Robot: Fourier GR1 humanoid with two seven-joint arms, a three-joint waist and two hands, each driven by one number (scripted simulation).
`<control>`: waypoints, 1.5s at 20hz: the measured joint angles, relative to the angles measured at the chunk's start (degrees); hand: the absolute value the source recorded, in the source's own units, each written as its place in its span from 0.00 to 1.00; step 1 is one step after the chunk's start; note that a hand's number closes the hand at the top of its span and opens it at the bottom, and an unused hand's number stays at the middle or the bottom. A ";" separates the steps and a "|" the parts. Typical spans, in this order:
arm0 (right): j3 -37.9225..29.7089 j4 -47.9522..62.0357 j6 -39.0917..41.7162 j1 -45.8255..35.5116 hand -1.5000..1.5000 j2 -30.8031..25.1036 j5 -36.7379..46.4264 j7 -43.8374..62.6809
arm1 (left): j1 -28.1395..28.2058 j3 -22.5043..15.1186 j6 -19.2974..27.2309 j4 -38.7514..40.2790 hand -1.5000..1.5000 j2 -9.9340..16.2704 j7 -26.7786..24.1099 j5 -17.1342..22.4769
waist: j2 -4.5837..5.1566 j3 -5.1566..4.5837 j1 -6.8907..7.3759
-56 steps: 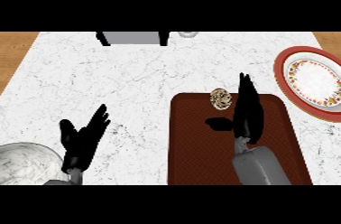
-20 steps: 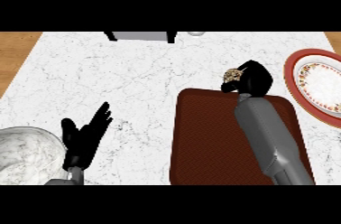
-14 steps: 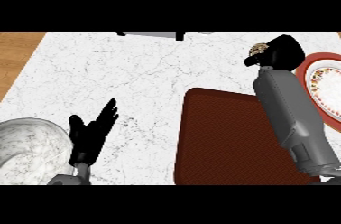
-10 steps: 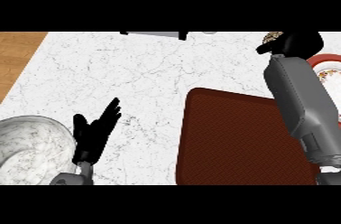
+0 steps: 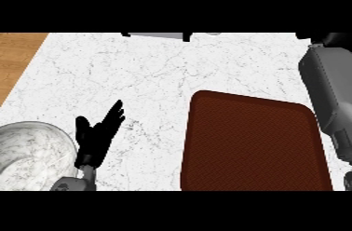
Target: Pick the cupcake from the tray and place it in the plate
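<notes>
The dark red tray lies on the white marble counter at the right, with nothing on it. Along the view's right edge runs my grey right forearm. Only a black bit of the right hand shows at the top right corner, beyond the tray's far side. Neither the cupcake nor the plate is in view. My left hand rests open at the lower left, fingers up, apart from the tray.
A grey marbled bowl sits at the lower left, just beside the left hand. A grey object pokes in at the counter's far edge. The counter's left edge meets a wooden floor.
The right hand, shut on the cupcake, rose off the tray and swung up and right until both left the view. The plate also went out of sight at the right, behind the forearm. The left hand stayed put.
</notes>
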 measured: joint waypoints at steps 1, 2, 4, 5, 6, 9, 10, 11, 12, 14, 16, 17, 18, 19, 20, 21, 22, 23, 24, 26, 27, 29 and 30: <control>-0.82 -0.35 -1.46 0.40 1.00 -0.17 0.92 -0.06 | 0.01 0.05 0.08 0.07 0.50 0.01 -0.04 -0.06 | -0.06 0.02 -0.21; -1.63 -0.65 -2.89 0.94 1.00 -0.40 1.93 0.04 | 0.01 0.19 0.27 0.17 0.50 -0.04 0.06 -0.06 | -0.13 0.04 -0.48; -3.29 -0.68 -4.79 2.19 1.00 -0.80 4.42 0.60 | -0.13 0.34 0.72 0.51 0.50 -0.33 -0.03 -0.19 | -0.21 0.05 -0.95; -4.10 -0.76 -5.70 3.12 1.00 -0.73 5.71 0.92 | 0.04 0.34 0.91 0.58 0.50 -0.47 -0.15 -0.28 | -0.31 0.07 -1.19; -5.10 -0.78 -6.35 3.75 1.00 -1.11 6.87 1.28 | 0.12 0.58 0.93 0.53 0.50 -0.35 -0.22 -0.19 | -0.39 0.08 -1.35; -7.81 -0.91 -8.38 6.38 1.00 -2.20 10.93 2.18 | 0.29 1.01 1.08 0.53 0.50 -0.27 -0.08 0.02 | -0.60 0.07 -1.92; -8.91 -1.11 -9.09 7.38 1.00 -2.80 12.06 2.42 | 0.42 1.27 0.94 0.63 0.50 -0.10 -0.25 0.18 | -0.64 0.09 -2.14; -9.92 -1.31 -9.87 8.32 1.00 -3.21 13.27 2.61 | 0.38 1.41 0.94 0.55 0.50 -0.06 -0.13 0.29 | -0.72 0.10 -2.32; -10.97 -1.38 -10.56 9.26 1.00 -3.29 14.51 2.89 | 0.58 1.32 0.97 0.56 0.50 -0.16 -0.30 0.22 | -0.74 0.10 -2.35; -13.27 -1.63 -12.34 11.21 1.00 -3.71 16.20 3.01 | 0.72 1.48 1.03 0.40 0.50 0.07 -0.06 0.18 | -0.87 0.14 -2.61; -15.70 -1.85 -14.32 13.05 1.00 -4.17 17.27 2.84 | 0.59 1.59 1.21 0.06 0.50 0.01 0.62 0.32 | -1.00 0.17 -2.91; -16.92 -1.75 -15.28 13.67 1.00 -4.48 17.80 2.74 | 0.87 1.55 1.19 0.02 0.50 -0.03 0.47 0.31 | -1.03 0.19 -2.90; -18.07 -1.75 -16.33 14.36 1.00 -4.60 18.22 2.57 | 1.07 1.65 0.93 -0.17 0.50 0.24 0.70 0.46 | -1.12 0.19 -2.98; -19.28 -1.66 -17.20 15.12 1.00 -4.63 18.72 2.53 | 1.54 1.81 0.77 -0.44 0.50 0.48 0.72 0.61 | -1.21 0.18 -3.01; -20.42 -1.35 -18.35 15.54 1.00 -4.75 18.92 2.24 | 1.60 1.87 0.58 -0.41 0.50 0.49 0.72 0.78 | -1.23 0.20 -3.04; -21.55 -0.91 -19.38 15.65 1.00 -4.94 19.05 2.00 | 1.65 1.87 0.52 -0.01 0.50 0.42 0.28 0.70 | -1.20 0.21 -3.02; -22.66 -0.54 -20.48 16.03 1.00 -5.18 19.33 1.72 | 1.65 2.09 0.25 -0.17 0.50 0.72 0.56 0.92 | -1.22 0.21 -3.00; -23.76 -0.25 -21.60 16.55 1.00 -5.19 19.49 1.46 | 1.80 2.10 0.28 -0.39 0.50 0.67 0.53 0.94 | -1.30 0.20 -3.08; -24.79 0.25 -22.68 16.87 1.00 -5.27 19.61 1.17 | 1.84 2.44 0.31 -0.42 0.50 0.77 0.33 1.05 | -1.34 0.20 -3.13; -27.44 1.44 -24.09 17.28 1.00 -5.53 18.22 0.93 | 2.13 2.39 0.52 -0.38 0.50 0.67 0.21 0.82 | -1.43 0.22 -3.33; -28.96 2.66 -24.16 17.26 0.00 -5.64 16.43 0.99 | 2.07 2.63 0.56 -0.19 0.50 0.67 0.14 0.94 | -1.45 0.24 -3.47; -31.42 5.96 -23.31 16.62 0.00 -6.29 13.21 1.27 | 2.37 2.52 0.26 -0.06 0.50 0.69 -0.16 0.95 | -1.46 0.28 -3.44; -32.39 7.77 -23.17 16.15 0.00 -6.81 11.07 0.98 | 2.53 2.38 0.35 -0.39 0.50 0.60 0.07 0.91 | -1.53 0.34 -3.48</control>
